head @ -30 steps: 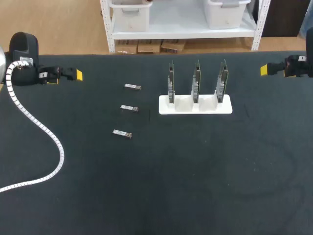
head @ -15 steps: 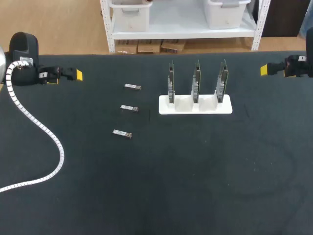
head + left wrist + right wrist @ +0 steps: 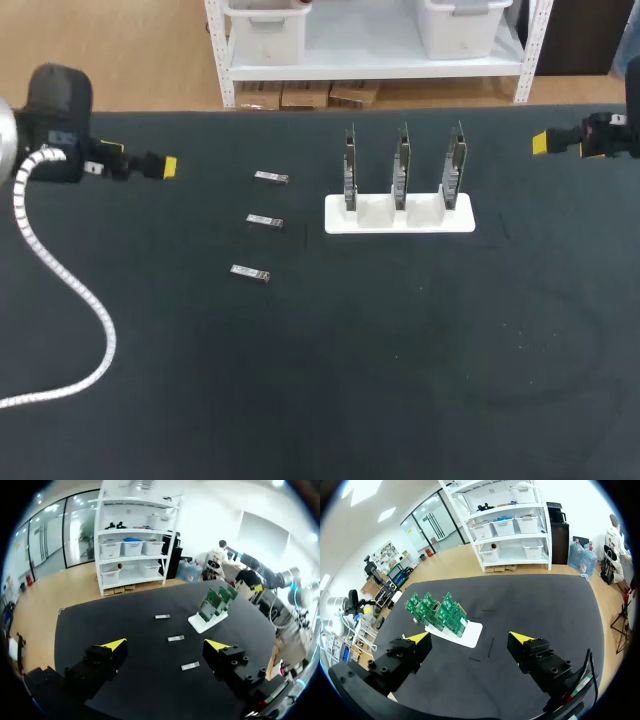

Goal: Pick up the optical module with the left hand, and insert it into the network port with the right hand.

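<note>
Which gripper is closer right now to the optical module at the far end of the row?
Left. The left gripper hovers a short way to the left of the far optical module; the right gripper is across the table, beyond the white board stand.

Three optical modules are seen lying in a spaced column on the black counter, left of a white holder in which three green circuit boards are stood upright side by side. The left end effector is held near the back left, well apart from the modules, with a white ribbed cable trailed across the counter. The right end effector is held near the back right.
</note>
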